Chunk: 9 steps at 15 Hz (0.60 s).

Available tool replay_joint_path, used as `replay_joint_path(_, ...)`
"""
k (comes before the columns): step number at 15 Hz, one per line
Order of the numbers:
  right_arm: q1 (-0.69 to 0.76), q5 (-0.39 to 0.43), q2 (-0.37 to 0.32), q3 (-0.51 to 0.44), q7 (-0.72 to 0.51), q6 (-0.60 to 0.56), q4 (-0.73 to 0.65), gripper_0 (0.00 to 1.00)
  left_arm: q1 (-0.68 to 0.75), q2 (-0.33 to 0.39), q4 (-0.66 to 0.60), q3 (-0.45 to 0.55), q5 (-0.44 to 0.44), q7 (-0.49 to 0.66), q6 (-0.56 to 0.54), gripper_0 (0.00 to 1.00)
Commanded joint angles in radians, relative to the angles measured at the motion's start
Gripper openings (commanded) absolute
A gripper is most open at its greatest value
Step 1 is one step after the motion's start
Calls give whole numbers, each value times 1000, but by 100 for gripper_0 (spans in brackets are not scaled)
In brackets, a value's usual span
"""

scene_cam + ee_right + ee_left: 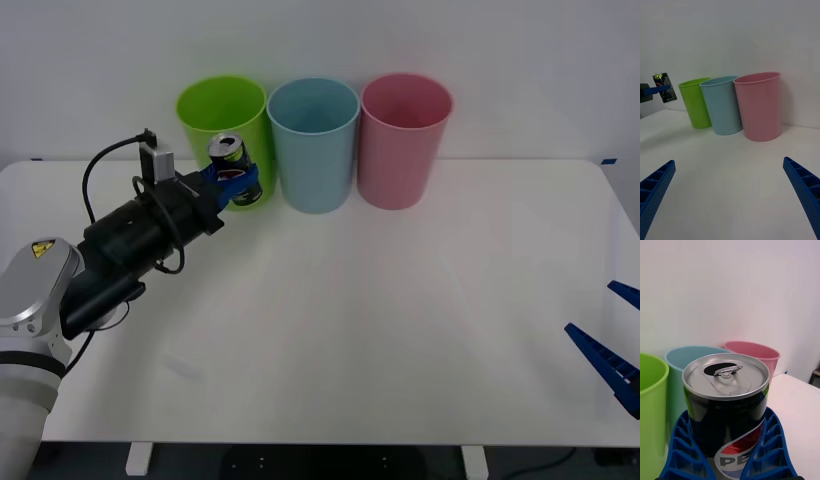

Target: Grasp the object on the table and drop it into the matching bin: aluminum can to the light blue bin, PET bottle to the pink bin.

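The left gripper (238, 180) has its blue fingers clamped round the aluminum can (234, 168), which is held upright off the table (380, 320), in front of the lime green bin (205, 110) and just left of the light blue bin (313, 143); from the left wrist the can's silver top (725, 375) is level, with the ribbed fingers (685, 442) hugging its dark body on both sides; the carry is therefore the step in hand, the grasp being done and the drop not yet made; the can's top sits below the bin rims in the front view, so the next move seems to call for a lift above the rim and a shift right, until the can hangs over the light blue bin's mouth, and then a release; the pink bin (404, 138) stands farther right and is not wanted here; the right gripper (612, 335) waits spread wide at the near right edge
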Motion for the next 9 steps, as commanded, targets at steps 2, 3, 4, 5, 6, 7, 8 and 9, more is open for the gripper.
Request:
replay_joint_path(2,0,0,0,0,0,0,0,100,-6,-1,-131,30,-84,164,11,0)
replay_joint_path(3,0,0,0,0,0,0,0,100,-17,1,-151,36,-98,195,17,0)
replay_joint_path(4,0,0,0,0,0,0,0,100,-35,1,-155,43,-109,214,17,0)
replay_joint_path(5,0,0,0,0,0,0,0,100,-54,1,-157,45,-112,222,20,0)
replay_joint_path(6,0,0,0,0,0,0,0,100,-77,-1,-157,48,-133,256,29,0)
replay_joint_path(7,0,0,0,0,0,0,0,100,-94,1,-157,51,-160,287,31,0)
replay_joint_path(8,0,0,0,0,0,0,0,100,-118,-1,-155,56,-199,330,31,0)
replay_joint_path(9,0,0,0,0,0,0,0,100,-140,-1,-155,57,-233,365,31,0)
